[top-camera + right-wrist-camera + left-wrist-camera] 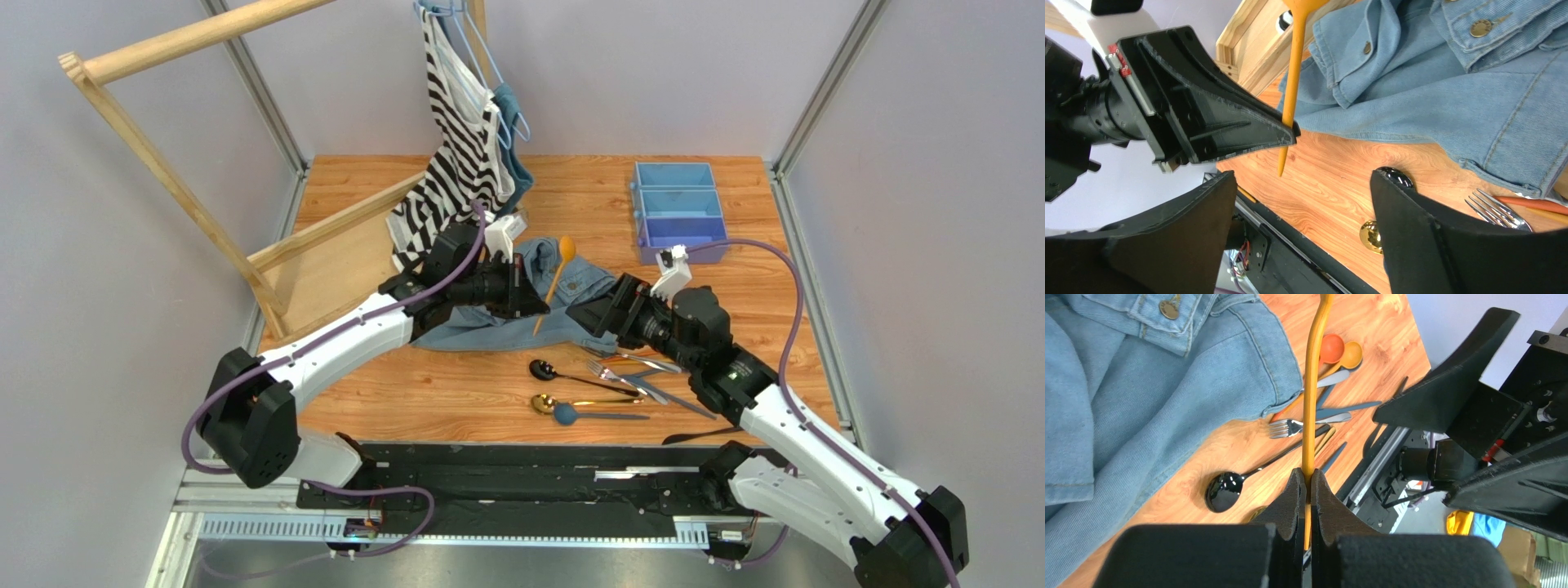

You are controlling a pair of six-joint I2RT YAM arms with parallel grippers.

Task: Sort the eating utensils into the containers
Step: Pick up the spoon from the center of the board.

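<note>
Overhead, the wooden counter (368, 392) carries a leaning wooden frame (160, 172) at its far left corner, with a striped shirt (454, 135) hanging beside it. A denim jacket (583, 284) lies crumpled around the counter's middle. The blue tray (637, 208) sits at the far edge, toward the right corner; its three compartments show only in this view.

Both arms meet over the jacket. The left arm (356, 331) has its jaws pressed together on the handle of a yellow spoon (552, 284), lifted above the denim with its bowl toward the far edge. The left wrist view shows the handle (1310, 404) pinched between the pads, but the bowl is cut off at the top. The right arm (785, 417) has its jaws spread wide with nothing between them. Its wrist view shows the handle's pointed tip (1293, 73) poking out past the left jaws.

Near the counter's front edge lie a black spoon (541, 369), a gold spoon (541, 403), a blue spoon (564, 414) and silver forks (626, 371). The right arm hides part of this pile from above. Only the left wrist view shows two orange spoons (1331, 348) there.
</note>
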